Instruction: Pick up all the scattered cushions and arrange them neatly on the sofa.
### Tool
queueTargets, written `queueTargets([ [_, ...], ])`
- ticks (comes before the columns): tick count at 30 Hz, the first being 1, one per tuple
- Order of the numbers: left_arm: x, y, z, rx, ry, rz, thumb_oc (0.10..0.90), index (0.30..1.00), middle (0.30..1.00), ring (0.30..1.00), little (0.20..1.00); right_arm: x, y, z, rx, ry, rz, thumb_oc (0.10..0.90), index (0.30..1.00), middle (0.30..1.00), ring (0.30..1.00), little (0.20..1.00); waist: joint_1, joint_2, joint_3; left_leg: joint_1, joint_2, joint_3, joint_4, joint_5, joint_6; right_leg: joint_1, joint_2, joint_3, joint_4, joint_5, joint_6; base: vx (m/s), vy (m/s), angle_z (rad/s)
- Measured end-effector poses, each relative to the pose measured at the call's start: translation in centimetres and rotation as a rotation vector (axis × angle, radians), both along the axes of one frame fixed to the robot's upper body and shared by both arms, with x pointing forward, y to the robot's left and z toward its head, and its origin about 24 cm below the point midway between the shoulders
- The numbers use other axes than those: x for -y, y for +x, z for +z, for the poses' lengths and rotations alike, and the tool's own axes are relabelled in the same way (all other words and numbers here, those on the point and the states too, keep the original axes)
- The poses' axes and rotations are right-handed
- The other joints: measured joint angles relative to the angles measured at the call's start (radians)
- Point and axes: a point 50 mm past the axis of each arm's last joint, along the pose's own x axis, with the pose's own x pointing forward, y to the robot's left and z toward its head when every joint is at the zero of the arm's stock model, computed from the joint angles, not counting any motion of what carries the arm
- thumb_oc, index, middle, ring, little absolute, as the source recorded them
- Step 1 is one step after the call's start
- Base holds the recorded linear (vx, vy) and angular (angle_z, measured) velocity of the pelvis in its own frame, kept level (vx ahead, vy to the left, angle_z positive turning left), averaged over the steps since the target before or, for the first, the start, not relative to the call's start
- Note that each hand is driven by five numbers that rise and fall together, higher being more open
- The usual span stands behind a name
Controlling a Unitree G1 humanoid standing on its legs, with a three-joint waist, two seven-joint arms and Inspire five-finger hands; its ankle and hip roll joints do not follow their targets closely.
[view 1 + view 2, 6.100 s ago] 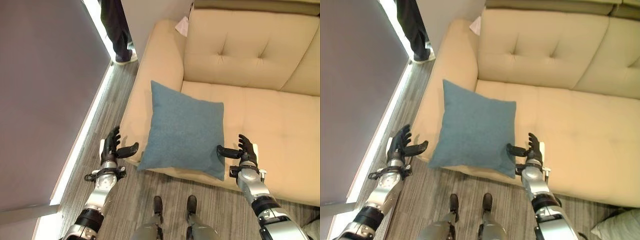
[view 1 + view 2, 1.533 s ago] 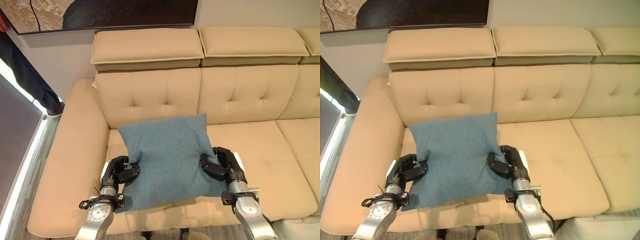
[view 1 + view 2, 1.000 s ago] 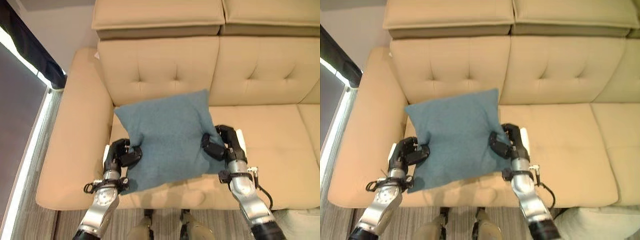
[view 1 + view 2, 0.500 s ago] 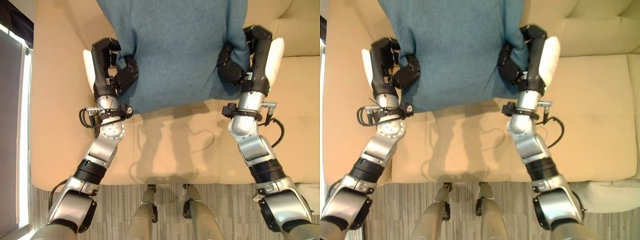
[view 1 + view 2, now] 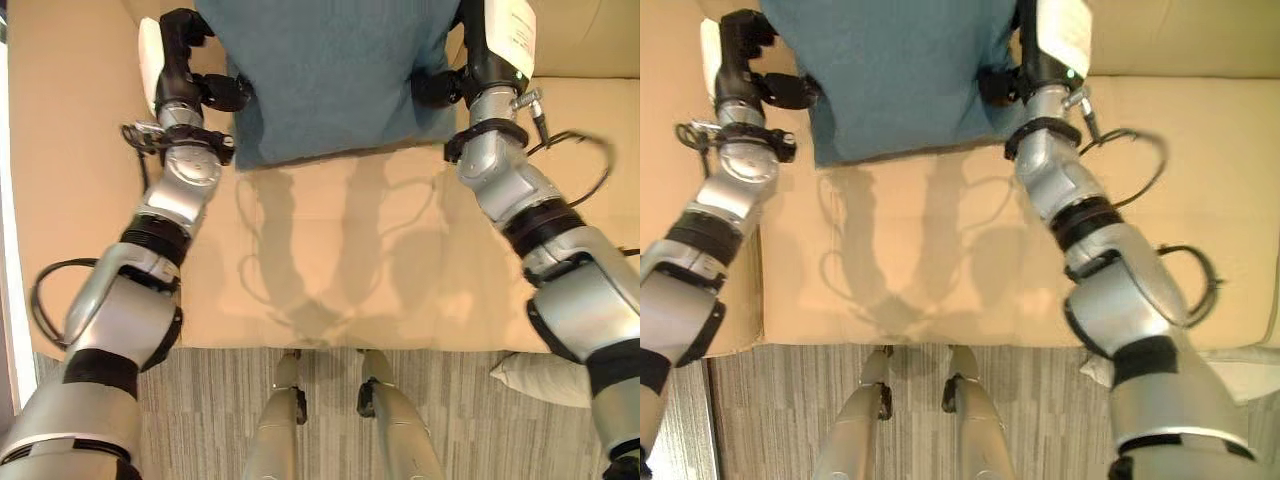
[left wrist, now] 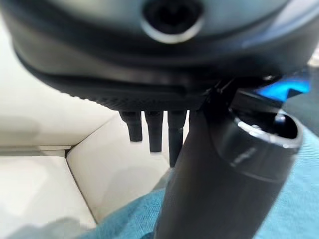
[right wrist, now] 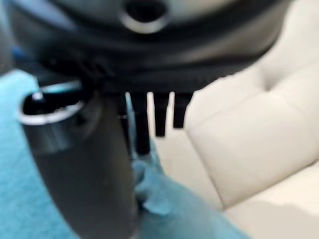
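1. The blue cushion (image 5: 335,75) is between both hands above the sofa seat (image 5: 340,250), its lower edge running side to side, near the backrest.
2. The left hand (image 5: 185,75) has let go of the cushion's left edge; the right hand (image 5: 470,70) is opening at its right edge.
3. Bare seat lies open below and to the right.
4. Another pale cushion (image 5: 540,378) lies on the floor (image 5: 200,410).

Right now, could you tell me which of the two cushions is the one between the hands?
The blue cushion, let go by the left hand, with the right hand opening at its side, above the sofa. The pale cushion lies on the floor, untouched.
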Motion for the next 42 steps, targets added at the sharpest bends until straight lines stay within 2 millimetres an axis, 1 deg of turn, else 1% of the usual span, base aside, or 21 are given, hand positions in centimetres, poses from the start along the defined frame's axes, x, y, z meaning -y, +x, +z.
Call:
queueTargets([
  [2,0.0,0.0,-0.3,-0.012,0.002,-0.015,0.8,0.9,0.9,0.9,0.9,0.2,-0.1,0.2,-0.013,-0.017,0.007,0.8,0.9,0.9,0.9,0.9,0.0,-0.004,0.027,0.022,-0.001,0.001,0.007,0.0,0.0,0.028,-0.001,-0.003,0.0,0.001,-0.001,0.01,-0.005,0.06],
  [7,0.0,0.0,-0.7,-0.026,0.007,-0.026,0.8,0.9,0.9,0.9,0.9,0.6,-0.1,0.1,-0.05,-0.029,0.009,0.8,0.9,0.9,0.9,0.9,0.0,-0.004,0.027,0.03,0.0,0.0,0.005,0.0,0.0,0.039,0.0,-0.008,0.0,0.001,-0.001,0.01,0.001,0.03],
  [12,-0.3,-0.2,-1.4,-0.034,-0.006,-0.049,0.8,0.9,0.9,0.9,0.9,1.5,0.0,-1.3,-0.086,0.012,0.004,0.8,0.9,0.9,0.9,0.9,0.002,-0.004,0.027,0.034,-0.002,0.0,0.0,0.002,0.002,0.041,-0.001,-0.006,0.0,0.0,-0.001,0.0,0.0,0.0],
  [15,-2.1,-1.4,-3.1,-0.009,-0.2,-0.097,0.8,0.9,0.9,0.9,0.9,2.0,-0.6,-2.5,-0.086,0.088,0.042,0.8,0.9,0.9,0.9,0.9,-0.004,-0.004,0.027,0.043,0.0,0.001,-0.002,0.004,0.002,0.05,0.001,-0.004,0.0,-0.003,0.004,0.05,-0.019,-0.01],
  [16,-3.0,-2.5,-4.6,0.026,-0.316,-0.128,0.8,0.9,0.9,0.9,0.9,2.3,-1.4,-3.4,-0.072,0.149,0.079,0.8,0.9,0.9,0.9,0.9,-0.005,-0.006,0.029,0.061,0.0,0.003,-0.008,0.004,0.002,0.063,0.003,-0.001,0.0,-0.006,0.006,0.09,-0.012,-0.05],
  [18,-4.8,-5.3,-9.0,0.023,-0.46,-0.132,0.8,0.9,0.9,0.9,0.9,3.4,-3.9,-6.2,-0.044,0.267,0.141,0.8,0.9,0.9,0.9,0.9,-0.008,-0.008,0.029,0.116,0.001,0.015,-0.013,0.003,0.002,0.115,0.002,0.009,0.0,-0.016,0.006,0.13,-0.006,-0.02],
  [20,-5.4,-9.1,-13.5,-0.012,-0.55,-0.127,0.8,0.9,0.9,0.9,0.9,5.2,-7.5,-9.5,-0.012,0.396,0.163,0.8,0.9,0.9,0.9,0.9,0.0,-0.008,0.03,0.184,0.0,0.025,-0.014,-0.018,0.008,0.183,0.001,0.018,-0.001,-0.045,0.008,0.14,0.008,0.02],
  [22,-5.5,-13.1,-18.4,-0.131,-0.537,-0.107,0.8,0.9,0.9,0.9,0.9,7.2,-10.7,-14.5,-0.069,0.49,0.109,0.8,0.9,0.9,0.9,0.9,0.003,-0.011,0.028,0.264,-0.001,0.029,-0.014,-0.034,0.006,0.262,0.0,0.019,-0.001,-0.067,0.021,0.1,-0.001,-0.01],
  [23,-5.6,-14.5,-20.9,-0.225,-0.511,-0.084,0.8,0.9,0.9,0.9,0.9,8.0,-11.5,-17.3,-0.159,0.503,0.061,0.8,0.9,0.9,0.9,0.9,0.005,-0.013,0.022,0.308,-0.001,0.034,-0.014,-0.052,0.01,0.304,0.0,0.023,-0.001,-0.081,0.019,0.06,-0.01,-0.06],
  [24,-5.7,-15.0,-22.2,-0.291,-0.49,-0.068,0.8,0.9,0.9,0.9,0.9,8.5,-11.5,-19.0,-0.238,0.499,0.031,0.8,0.9,0.9,0.9,0.9,0.004,-0.014,0.005,0.318,0.0,0.039,-0.015,-0.06,0.009,0.313,0.0,0.025,-0.001,-0.092,0.03,0.07,-0.003,-0.12],
  [25,-5.8,-15.8,-23.8,-0.38,-0.433,-0.057,0.8,0.9,0.9,0.9,0.9,9.2,-12.0,-21.6,-0.347,0.519,-0.005,0.8,0.9,0.9,0.9,0.9,0.005,-0.014,-0.026,0.319,0.004,0.046,-0.015,-0.077,0.012,0.313,0.004,0.027,-0.001,-0.099,0.033,0.03,-0.014,-0.09],
  [26,-5.8,-15.8,-23.8,-0.38,-0.433,-0.057,0.8,0.9,0.9,0.9,0.9,9.2,-12.0,-21.6,-0.347,0.519,-0.005,0.8,0.9,0.9,0.9,0.9,0.005,-0.014,-0.026,0.319,0.004,0.046,-0.015,-0.077,0.012,0.313,0.004,0.027,-0.001,-0.099,0.033,0.07,-0.022,-0.08],
  [28,-4.8,-17.7,-27.4,-0.513,-0.44,-0.064,0.8,0.9,0.9,0.9,0.9,9.8,-14.8,-27.6,-0.565,0.588,-0.085,0.8,0.9,0.9,0.9,0.9,0.005,-0.019,-0.052,0.347,0.002,0.053,-0.015,-0.08,0.01,0.336,0.002,0.038,-0.001,-0.101,0.035,0.04,-0.02,-0.08],
  [30,-4.2,-18.6,-30.2,-0.623,-0.482,-0.048,0.8,0.9,0.9,0.9,0.9,9.4,-16.2,-30.8,-0.68,0.652,-0.122,0.8,0.9,0.9,0.9,0.9,0.003,-0.017,-0.053,0.397,0.002,0.056,-0.015,-0.084,0.014,0.386,0.002,0.04,-0.002,-0.104,0.039,0.02,-0.021,-0.05],
  [31,-3.8,-19.8,-32.4,-0.731,-0.501,-0.039,0.8,0.9,0.9,0.9,0.9,9.1,-17.5,-32.9,-0.771,0.671,-0.14,0.8,0.9,0.9,0.9,0.9,-0.006,-0.013,-0.07,0.415,0.003,0.055,-0.016,-0.094,0.02,0.404,0.004,0.041,-0.002,-0.117,0.041,0.01,-0.046,0.01],
  [32,-3.5,-20.4,-33.5,-0.774,-0.513,-0.033,0.8,0.9,0.9,0.9,0.9,9.1,-18.1,-33.8,-0.801,0.682,-0.151,0.8,0.9,0.9,0.9,0.9,-0.012,-0.009,-0.08,0.424,0.003,0.055,-0.016,-0.096,0.02,0.414,0.003,0.04,-0.002,-0.118,0.04,0.01,-0.035,0.03],
  [34,-2.7,-22.2,-37.0,-0.936,-0.55,0.006,0.8,0.9,0.9,0.9,0.9,9.0,-19.6,-36.7,-0.92,0.716,-0.211,0.8,0.9,0.9,0.9,0.9,-0.023,-0.006,-0.084,0.479,0.004,0.054,-0.015,-0.101,0.017,0.47,0.004,0.041,-0.002,-0.125,0.044,0.0,-0.047,0.03],
  [35,-2.1,-24.1,-39.1,-1.054,-0.567,0.031,0.8,0.9,0.9,0.9,0.9,9.0,-21.0,-38.4,-1.002,0.717,-0.246,0.8,0.9,0.9,0.9,0.9,-0.024,-0.003,-0.108,0.492,0.007,0.053,-0.016,-0.109,0.019,0.483,0.007,0.041,-0.002,-0.132,0.041,0.0,-0.06,0.02],
  [37,-1.7,-26.6,-41.5,-1.192,-0.602,0.083,0.8,0.9,0.9,0.9,0.9,8.7,-22.8,-40.3,-1.088,0.744,-0.296,0.8,0.9,0.9,0.9,0.9,-0.021,-0.003,-0.135,0.515,0.01,0.052,-0.016,-0.113,0.02,0.508,0.012,0.04,-0.003,-0.139,0.037,-0.02,-0.069,0.02],
  [39,-1.5,-28.7,-42.7,-1.286,-0.589,0.11,0.8,0.9,0.9,0.9,0.9,8.4,-23.6,-40.8,-1.123,0.733,-0.29,0.8,0.9,0.9,0.9,0.9,-0.022,-0.003,-0.137,0.531,0.013,0.05,-0.016,-0.113,0.02,0.525,0.016,0.04,-0.003,-0.141,0.034,-0.03,-0.067,0.02],
  [42,-1.6,-30.5,-43.7,-1.372,-0.573,0.142,0.8,0.9,0.9,0.9,0.9,8.3,-23.8,-41.3,-1.154,0.723,-0.291,0.8,0.9,0.9,0.9,0.9,-0.018,-0.002,-0.148,0.544,0.023,0.049,-0.015,-0.117,0.026,0.539,0.027,0.041,-0.002,-0.143,0.032,-0.15,-0.076,0.02],
])
